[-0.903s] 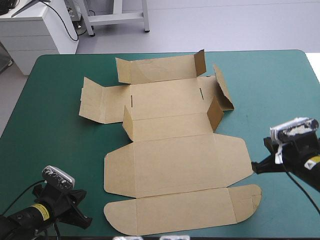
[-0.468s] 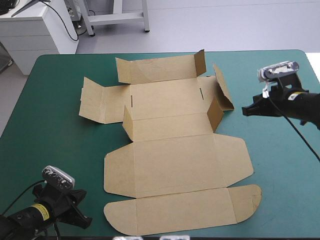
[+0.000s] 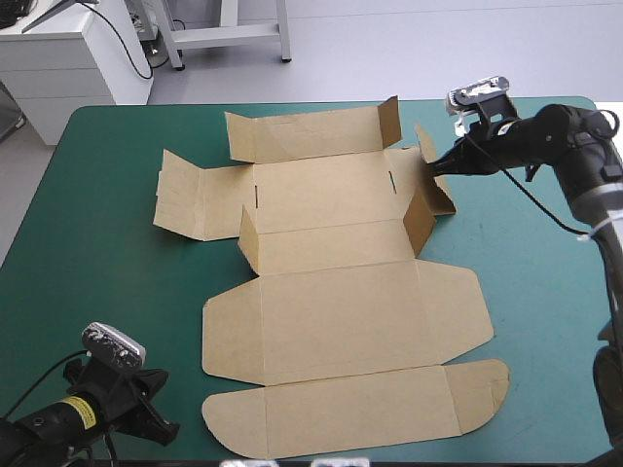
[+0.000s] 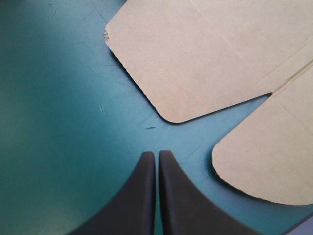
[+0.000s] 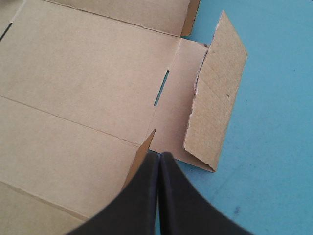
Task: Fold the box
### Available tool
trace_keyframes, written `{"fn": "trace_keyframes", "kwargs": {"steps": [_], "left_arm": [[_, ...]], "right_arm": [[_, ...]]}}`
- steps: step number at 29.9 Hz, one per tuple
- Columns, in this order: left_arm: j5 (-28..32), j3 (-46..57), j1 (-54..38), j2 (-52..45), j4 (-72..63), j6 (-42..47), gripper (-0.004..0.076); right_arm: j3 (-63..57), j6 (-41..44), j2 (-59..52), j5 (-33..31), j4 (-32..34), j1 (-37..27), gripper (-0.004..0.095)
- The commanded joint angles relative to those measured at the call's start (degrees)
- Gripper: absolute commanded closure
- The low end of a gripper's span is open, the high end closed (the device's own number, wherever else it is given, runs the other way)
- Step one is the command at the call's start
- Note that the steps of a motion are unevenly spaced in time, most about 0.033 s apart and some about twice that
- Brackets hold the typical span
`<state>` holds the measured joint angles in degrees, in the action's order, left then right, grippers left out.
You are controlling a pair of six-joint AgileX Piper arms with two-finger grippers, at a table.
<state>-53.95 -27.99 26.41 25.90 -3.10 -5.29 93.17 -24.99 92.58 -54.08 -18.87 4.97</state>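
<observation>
The box [image 3: 331, 292] lies opened out in the middle of the cover [image 3: 97, 243]; most of its panels are flat, with a few short flaps at its far end half raised.

The right gripper [image 3: 435, 167] has swung up from beside the box's near-right part, where it stood well apart, to the box's far-right corner; its tip now hovers well above the tilted side flap [image 3: 443, 199]. In its own view the right gripper [image 5: 159, 156] is closed to one pointed arch and holds nothing; ahead of it are the flap [image 5: 215, 93] and the slot [image 5: 161, 88].

The left gripper [image 3: 161, 428] has not moved; it rests off the box's near-left corner, near the rounded flaps. In its own view the left gripper [image 4: 156, 155] is also closed and empty.

The box itself has not shifted, and no wall has risen further.

I judge the approach to be still under way and the first fold about to start, likely a grasp of that side flap once the gripper has opened; nearly all of the folding is still ahead.
</observation>
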Motion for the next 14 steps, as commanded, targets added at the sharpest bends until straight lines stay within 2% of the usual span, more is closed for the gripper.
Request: {"fn": "trace_keyframes", "kwargs": {"steps": [1,5,12,14], "left_arm": [[2.73,-1.42,0.26,0.48,-0.55,0.11,0.0723],[2.73,-1.42,0.26,0.48,-0.55,0.11,0.0723],[2.73,-1.42,0.26,0.48,-0.55,0.11,0.0723],[2.73,-1.42,0.26,0.48,-0.55,0.11,0.0723]], "right_arm": [[5.30,5.16,1.74,1.60,7.00,2.66,0.0923],[8.09,9.61,5.31,0.68,15.46,5.37,0.0923],[12.14,12.95,10.23,-0.94,17.18,7.46,0.0920],[13.05,12.95,11.24,-0.94,16.95,7.68,0.0893]]}}
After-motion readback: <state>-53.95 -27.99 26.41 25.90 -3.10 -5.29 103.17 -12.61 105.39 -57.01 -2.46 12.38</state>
